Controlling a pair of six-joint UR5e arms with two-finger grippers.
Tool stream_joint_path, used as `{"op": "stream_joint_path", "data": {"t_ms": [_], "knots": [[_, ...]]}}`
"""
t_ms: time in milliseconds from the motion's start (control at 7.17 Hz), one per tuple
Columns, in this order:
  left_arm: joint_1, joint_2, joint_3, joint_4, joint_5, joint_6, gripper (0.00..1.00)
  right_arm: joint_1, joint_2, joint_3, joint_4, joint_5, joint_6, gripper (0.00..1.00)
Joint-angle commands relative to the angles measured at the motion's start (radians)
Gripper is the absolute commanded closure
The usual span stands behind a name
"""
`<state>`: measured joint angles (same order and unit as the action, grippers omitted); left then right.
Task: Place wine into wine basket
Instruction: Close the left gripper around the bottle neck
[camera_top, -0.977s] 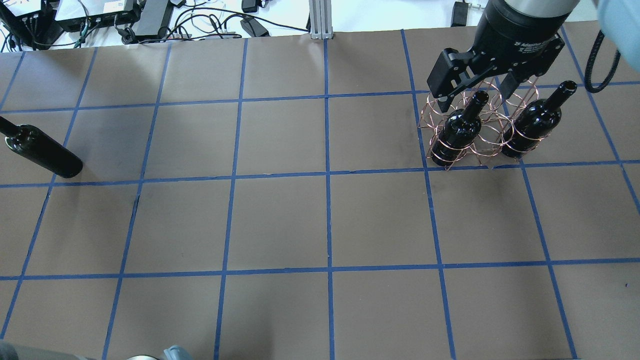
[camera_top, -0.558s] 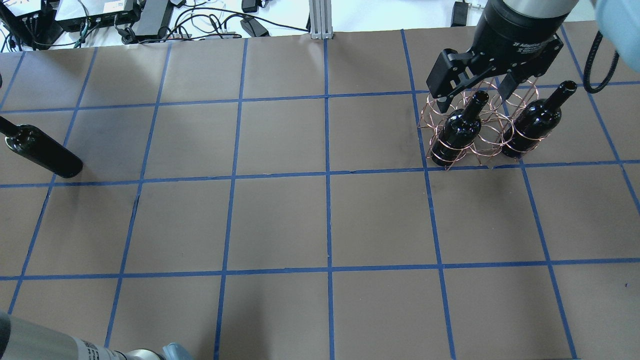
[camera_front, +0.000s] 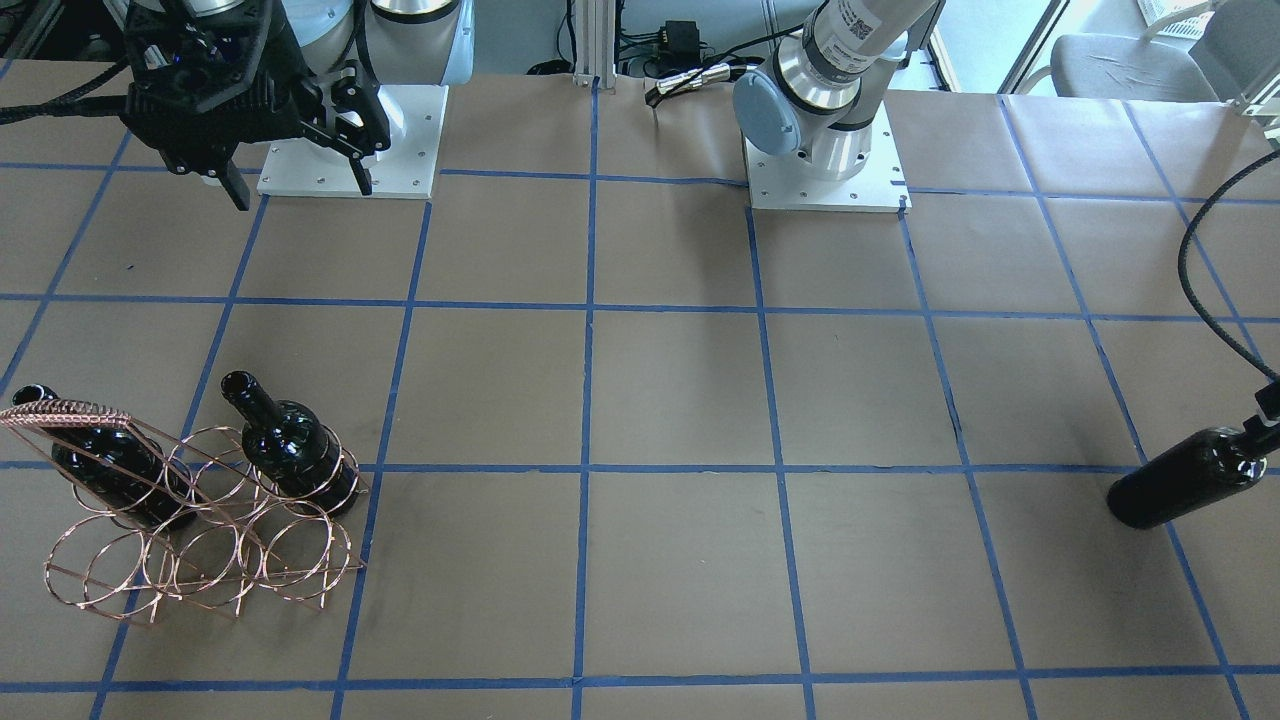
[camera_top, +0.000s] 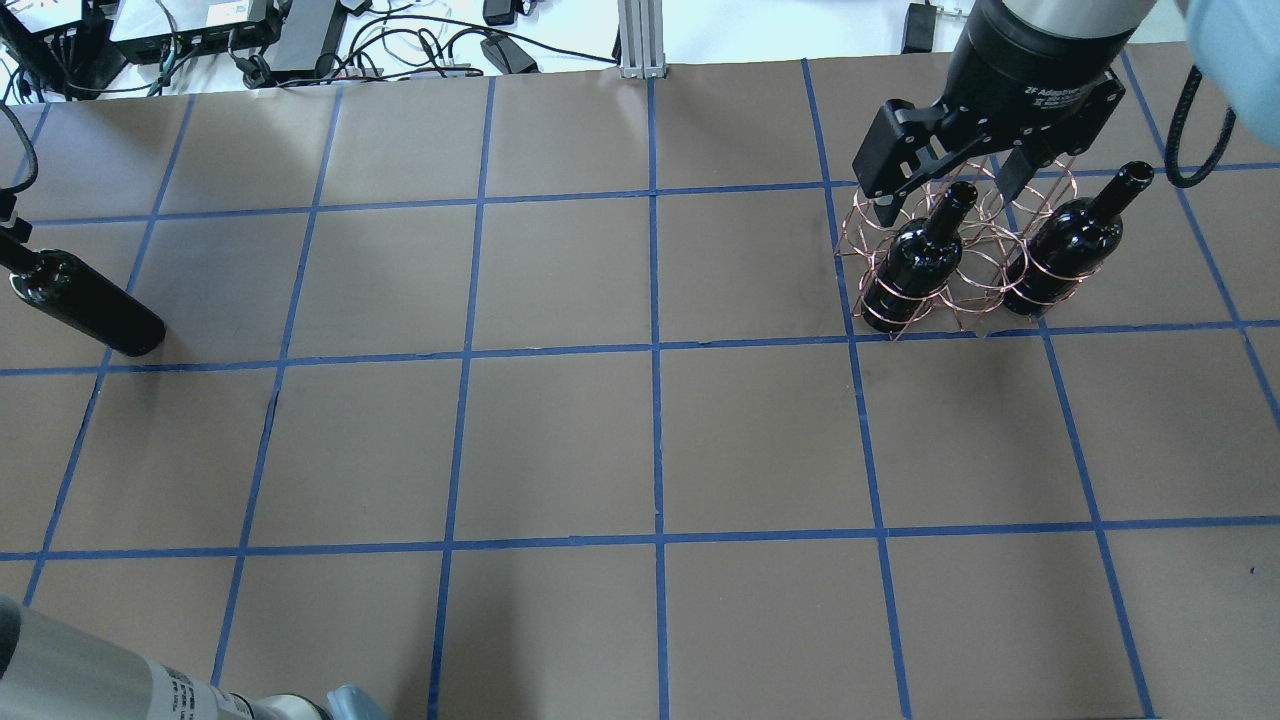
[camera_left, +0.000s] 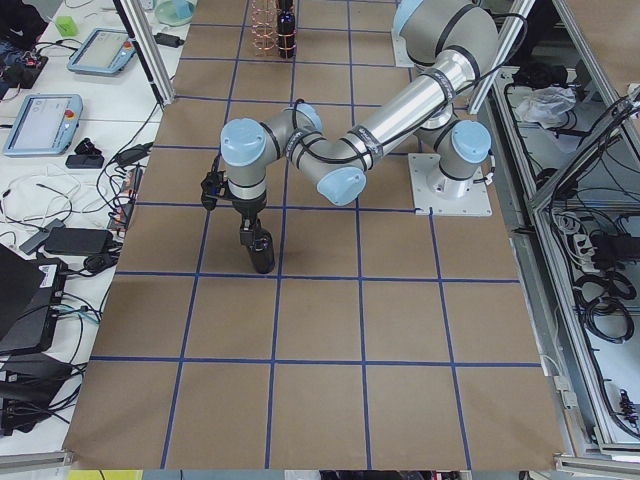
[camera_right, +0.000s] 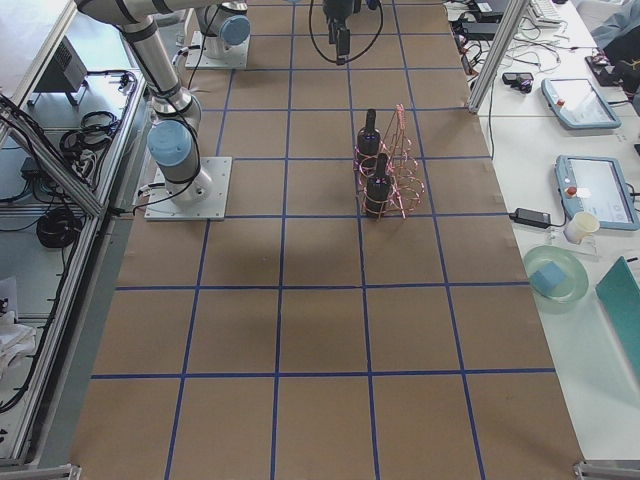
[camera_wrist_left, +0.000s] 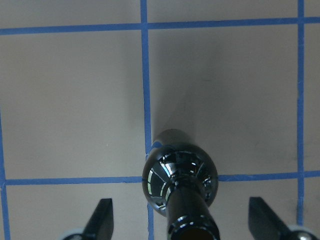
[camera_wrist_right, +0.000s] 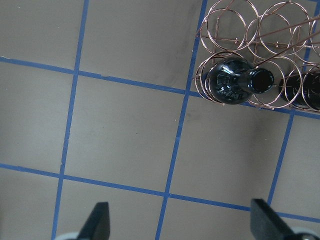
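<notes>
Robot's left end of the counter (camera_top: 560, 440): the wine (camera_top: 88, 308) is standing upright on the brown paper, right at a crossing of blue tape lines (camera_wrist_left: 145, 100) in the left wrist view. The left pincer (camera_wrist_left: 182, 222) is hanging directly over it, released. Its two fingers (camera_wrist_left: 103, 220) are sitting wide apart on either side of the neck, with counter showing in the gap on each side, so nothing is touching the glass. From the exterior left view the near arm is reaching out from its base and pointing straight down onto the bottle. The wine basket (camera_top: 975, 275) is sitting well apart from it, toward the robot's right end. Two other bottles (camera_top: 920, 262) (camera_top: 1075, 245) are standing upright in it, in the two end rings of the row nearer the robot. The arched handle is showing most clearly in the front-facing view. The right pincer (camera_top: 948, 200) is hovering high above the counter on the robot's side of the basket, fingers spread and gripping nothing. Its wrist view is looking down on mostly bare counter, with the basket in the upper right corner.
</notes>
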<state>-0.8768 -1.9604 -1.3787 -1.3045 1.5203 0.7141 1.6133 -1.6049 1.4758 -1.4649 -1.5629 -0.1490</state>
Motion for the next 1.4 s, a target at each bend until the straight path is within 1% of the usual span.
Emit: {"op": "stream_joint_path", "data": {"t_ms": [0, 140, 419, 558, 698, 837, 1116, 1256], "knots": [[-0.001, -0.012, 0.000, -0.015, 0.009, -0.001, 0.24, 0.000, 0.000, 0.001, 0.000, 0.000, -0.001, 0.00], [-0.002, -0.011, -0.011, -0.025, 0.017, 0.002, 0.28, -0.001, 0.000, 0.001, 0.000, 0.001, -0.003, 0.00], [-0.002, -0.012, -0.011, -0.019, 0.018, 0.002, 0.29, -0.001, 0.000, 0.003, -0.002, 0.001, -0.001, 0.00], [-0.002, -0.012, -0.011, -0.018, 0.018, 0.002, 0.50, -0.004, 0.000, 0.004, -0.002, 0.004, 0.000, 0.00], [-0.002, -0.012, -0.011, -0.015, 0.020, 0.005, 0.77, -0.003, 0.000, 0.007, -0.002, 0.006, 0.000, 0.00], [-0.002, -0.011, -0.010, -0.015, 0.020, 0.007, 1.00, -0.006, 0.000, 0.009, -0.003, 0.003, 0.000, 0.00], [-0.002, -0.003, -0.005, -0.016, 0.021, 0.007, 1.00, -0.007, 0.000, 0.009, -0.006, 0.001, -0.001, 0.00], [-0.022, 0.017, -0.005, -0.024, 0.021, -0.001, 1.00, -0.007, 0.000, 0.009, -0.006, 0.001, -0.001, 0.00]]}}
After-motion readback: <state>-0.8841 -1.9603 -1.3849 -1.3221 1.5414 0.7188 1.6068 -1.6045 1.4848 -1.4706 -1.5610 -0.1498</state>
